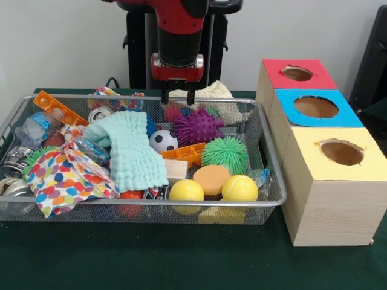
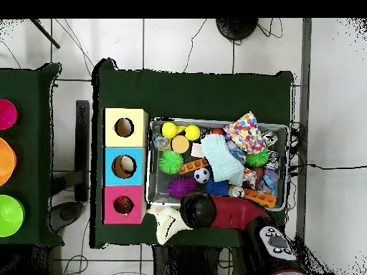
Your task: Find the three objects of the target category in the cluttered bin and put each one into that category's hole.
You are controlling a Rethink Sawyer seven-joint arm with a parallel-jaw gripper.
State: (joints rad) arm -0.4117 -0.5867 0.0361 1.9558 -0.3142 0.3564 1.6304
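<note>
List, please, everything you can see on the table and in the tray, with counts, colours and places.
Bin: 1, silver wire mesh, on the green table beside the boxes.
Boxes: 3, wooden, in a row; tops red, blue, yellow, each with a round hole.
Smooth balls: 2, yellow, at the bin's front edge.
Spiky balls: 4, two green, one purple, one blue, across the bin.
Soccer ball: 1, black and white, centre.
Sponge disc: 1, orange, between the yellow balls.
Washcloth: 1, mint green, draped over the middle.
Dotted cloth: 1, multicoloured, front left in the front view.
Cream cloth: 1, behind the bin.
Bowls: 3, pink, orange, green, at the overhead view's left edge.
Gripper: 1, black, open, above the bin's far edge.
</note>
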